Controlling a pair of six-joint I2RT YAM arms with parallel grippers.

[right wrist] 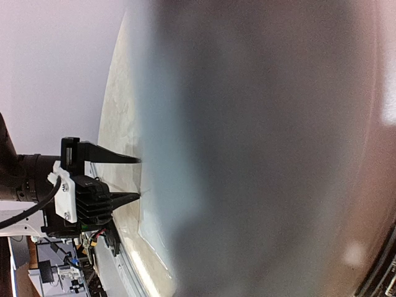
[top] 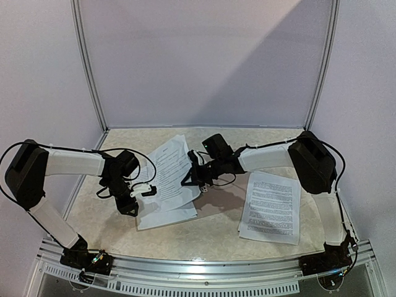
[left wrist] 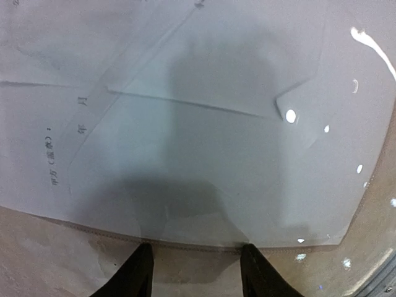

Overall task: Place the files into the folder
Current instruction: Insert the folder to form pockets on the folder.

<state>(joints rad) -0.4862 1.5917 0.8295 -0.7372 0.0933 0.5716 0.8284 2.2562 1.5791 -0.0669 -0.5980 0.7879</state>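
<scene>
Closest to the overhead camera, an aluminium rail (top: 204,267) runs along the near edge of the table (top: 210,238), and both arm bases are bolted to it.

One stack of files (top: 270,207) lies flat on the table's right side, in front of the right arm's elbow and well apart from the rest.

Left of centre lies a second stack of printed sheets (top: 162,213). The left wrist view shows these sheets under a clear plastic folder (left wrist: 216,185) that is glossy, has a seam along its near edge and shows a few printed characters through it.

The left gripper (top: 147,190) sits at the left edge of this stack. Its fingers (left wrist: 139,272) stand apart with only bare table between them, just short of the folder's edge.

Further back, a raised sheet (top: 170,162) tilts up over the stack toward the right gripper (top: 190,178). The right gripper's jaws are closed against that sheet's right edge. It cannot be told whether the sheet is paper or folder flap, or whether it is truly pinched.

A blurred grey surface close to the lens fills most of the right wrist view.

White wall panels (top: 204,62) close off the back of the table.
</scene>
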